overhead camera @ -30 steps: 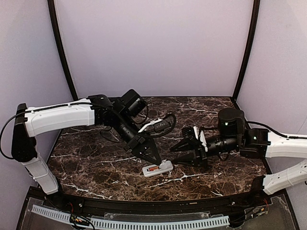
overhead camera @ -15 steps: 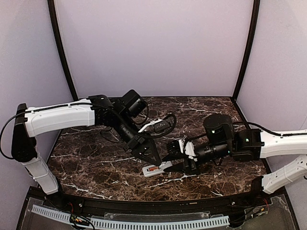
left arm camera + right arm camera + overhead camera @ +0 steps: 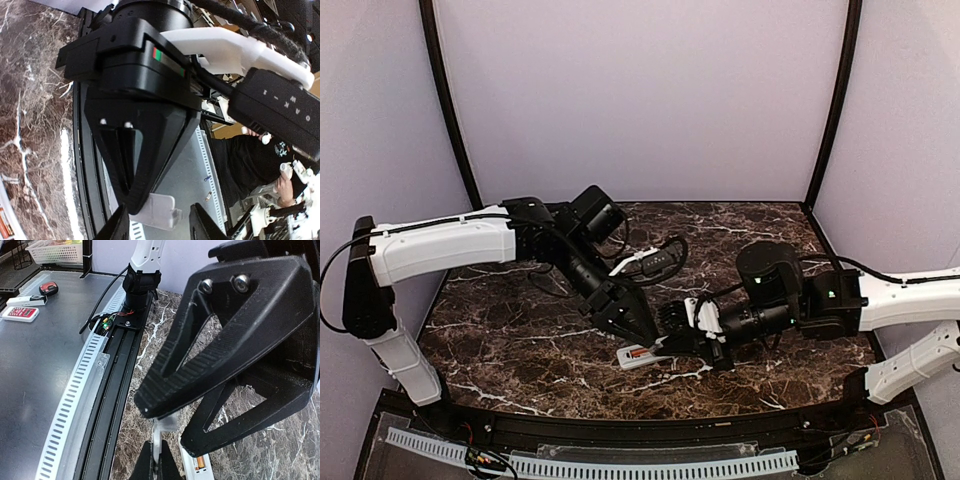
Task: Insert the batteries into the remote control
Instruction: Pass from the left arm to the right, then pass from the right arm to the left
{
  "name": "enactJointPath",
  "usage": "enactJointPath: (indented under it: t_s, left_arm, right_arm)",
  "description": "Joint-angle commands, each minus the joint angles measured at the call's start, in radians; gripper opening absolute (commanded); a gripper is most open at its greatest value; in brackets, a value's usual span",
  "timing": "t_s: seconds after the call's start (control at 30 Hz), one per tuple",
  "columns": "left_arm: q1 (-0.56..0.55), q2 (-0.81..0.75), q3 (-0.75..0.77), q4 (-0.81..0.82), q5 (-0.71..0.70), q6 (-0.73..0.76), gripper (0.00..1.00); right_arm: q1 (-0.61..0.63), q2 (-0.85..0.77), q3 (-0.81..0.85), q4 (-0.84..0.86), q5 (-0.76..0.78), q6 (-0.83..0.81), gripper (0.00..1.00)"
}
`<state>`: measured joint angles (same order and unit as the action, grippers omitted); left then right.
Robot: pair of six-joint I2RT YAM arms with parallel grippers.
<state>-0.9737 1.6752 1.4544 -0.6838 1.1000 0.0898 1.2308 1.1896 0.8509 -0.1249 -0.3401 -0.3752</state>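
dark veined marble is seen across the bench, and in the top view the remote control is laid flat on it near the front edge, back upward, so that its open bay can be reached from above; one orange battery is already seated there. the left pincer is poised high over the bay, and the right pincer is held high above the remote control's right end; that end is hidden by that pincer.

in the left wrist view the right pincer is shown closed to a point, with a small tabbed white piece at its tip; whether this is gripped, or is a loose cover, cannot be told.

in the right wrist view the left pincer is seen partly open and empty, marble showing between its fingers. no second battery is found in any view.
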Motion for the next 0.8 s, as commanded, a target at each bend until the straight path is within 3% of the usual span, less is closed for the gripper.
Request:
enactJointPath:
  t_s: [0.0,0.1,0.17,0.3,0.47,0.63,0.77]
  left_arm:
    - [0.012,-0.104,0.008,0.045,-0.084,-0.009,0.48]
    - [0.056,-0.172,-0.039,0.142,-0.171,-0.067,0.64]
    - [0.088,-0.244,-0.108,0.314,-0.241,-0.136,0.79]
    - [0.103,-0.396,-0.279,0.531,-0.460,-0.185,0.90]
    - [0.103,-0.490,-0.405,0.605,-0.586,-0.138,0.85]
    - [0.086,-0.490,-0.394,0.479,-0.584,-0.011,0.72]
    - [0.002,-0.480,-0.365,0.352,-0.688,0.146,0.71]
  right_arm:
    - [0.008,-0.016,0.006,0.053,0.014,0.045,0.00]
    - [0.007,-0.032,-0.014,0.088,0.026,0.073,0.00]
    - [-0.004,-0.044,-0.027,0.117,0.035,0.109,0.00]
    - [-0.065,-0.072,-0.053,0.199,0.052,0.231,0.00]
    - [-0.151,-0.090,-0.076,0.264,-0.094,0.344,0.00]
    - [-0.182,-0.020,-0.015,0.159,-0.206,0.333,0.00]
    - [-0.187,0.057,0.044,0.045,-0.275,0.314,0.00]
